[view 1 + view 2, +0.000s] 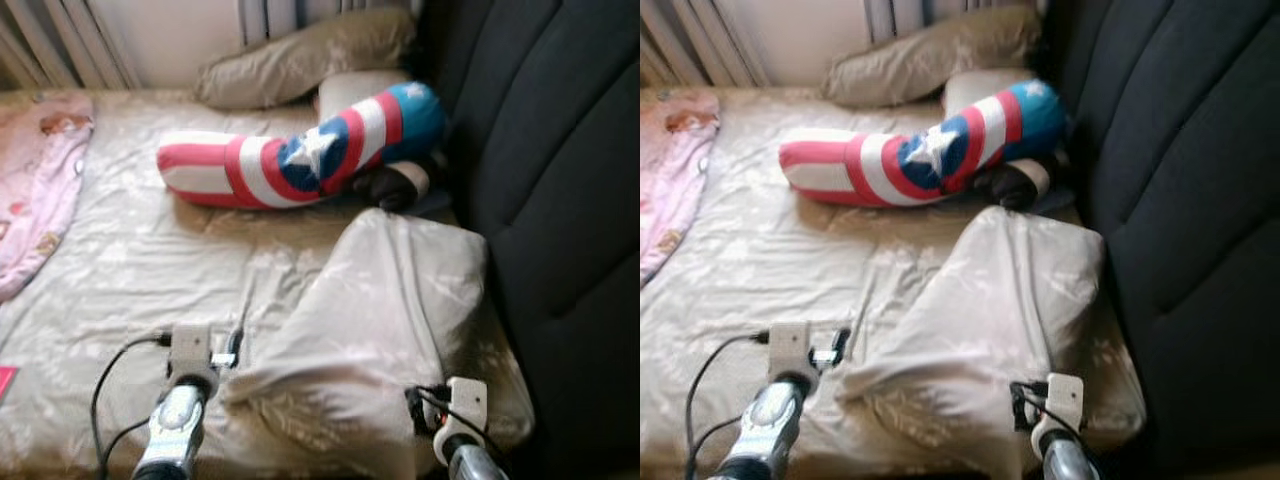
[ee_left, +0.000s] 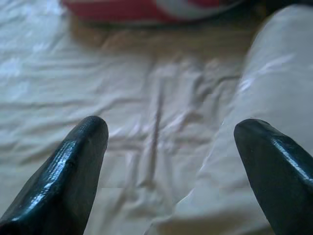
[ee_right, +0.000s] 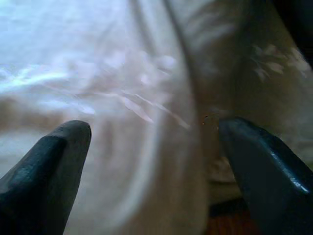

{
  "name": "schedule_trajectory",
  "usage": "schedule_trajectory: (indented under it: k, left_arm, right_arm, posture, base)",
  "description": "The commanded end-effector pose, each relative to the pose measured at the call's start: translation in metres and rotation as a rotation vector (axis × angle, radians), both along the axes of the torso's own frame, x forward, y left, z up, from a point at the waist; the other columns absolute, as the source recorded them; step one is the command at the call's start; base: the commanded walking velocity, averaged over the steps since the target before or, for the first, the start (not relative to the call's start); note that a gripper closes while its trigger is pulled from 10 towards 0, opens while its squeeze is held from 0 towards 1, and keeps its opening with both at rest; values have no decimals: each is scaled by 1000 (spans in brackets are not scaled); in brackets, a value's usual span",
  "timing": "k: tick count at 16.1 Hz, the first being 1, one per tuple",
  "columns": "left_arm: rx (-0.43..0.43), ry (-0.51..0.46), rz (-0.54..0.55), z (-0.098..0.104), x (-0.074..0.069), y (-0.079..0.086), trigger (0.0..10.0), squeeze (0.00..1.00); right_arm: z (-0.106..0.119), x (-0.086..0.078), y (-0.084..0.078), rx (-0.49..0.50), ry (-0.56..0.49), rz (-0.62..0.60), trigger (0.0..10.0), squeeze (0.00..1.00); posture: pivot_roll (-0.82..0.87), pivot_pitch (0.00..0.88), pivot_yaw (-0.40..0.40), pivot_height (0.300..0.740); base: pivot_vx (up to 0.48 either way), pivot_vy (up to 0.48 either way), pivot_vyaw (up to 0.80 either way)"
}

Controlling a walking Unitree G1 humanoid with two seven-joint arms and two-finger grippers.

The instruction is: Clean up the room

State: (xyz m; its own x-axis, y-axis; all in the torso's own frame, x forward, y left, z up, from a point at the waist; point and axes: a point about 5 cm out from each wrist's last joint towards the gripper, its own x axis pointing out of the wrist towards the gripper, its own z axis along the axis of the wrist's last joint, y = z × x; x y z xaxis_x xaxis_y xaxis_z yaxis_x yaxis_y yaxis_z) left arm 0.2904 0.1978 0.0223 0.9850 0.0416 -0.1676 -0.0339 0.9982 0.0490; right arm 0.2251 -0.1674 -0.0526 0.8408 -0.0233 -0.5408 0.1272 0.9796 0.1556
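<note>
A beige pillow [image 1: 375, 330] is lying on the bed [image 1: 150, 260] at about 5 o'clock, against the dark headboard [image 1: 560, 180]. The left hand [image 2: 168, 161] is hovering at the pillow's 9 o'clock edge, fingers spread wide — gripping nothing. The right hand [image 3: 154, 161] is gaping over its near corner, also empty. A striped star bolster [image 1: 300, 150] is lying at 12 o'clock.
</note>
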Motion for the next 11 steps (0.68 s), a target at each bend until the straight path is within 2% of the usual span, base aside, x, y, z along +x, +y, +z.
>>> schedule_trajectory:
  k: [1, 6, 8, 10, 11]
  left_arm:
    - [-4, -11, -15, 2, 1, -3, 10000, 0]
    - [10, -158, -49, 34, 16, -1, 10000, 0]
    - [15, -224, -63, 51, 22, -1, 10000, 0]
    - [19, -303, -113, 77, 30, -5, 10000, 0]
    - [19, -311, -120, 81, 30, -6, 10000, 0]
  right_arm:
    - [-4, -6, -4, 3, 34, -42, 10000, 0]
    - [-7, -3, 5, 64, 93, -52, 10000, 0]
    - [-5, 1, 7, 72, 92, -55, 10000, 0]
    - [-3, 5, 9, 82, 83, -61, 10000, 0]
    - [-3, 5, 10, 84, 83, -62, 10000, 0]
  posture:
    - [17, 120, -40, 740]
    - [57, 128, -1, 740]
    - [78, 140, 20, 740]
    - [102, 171, 49, 740]
    - [108, 181, 53, 740]
  base:
    - [0, 0, 0]
    - [0, 0, 0]
    - [0, 0, 0]
    - [0, 0, 0]
    - [0, 0, 0]
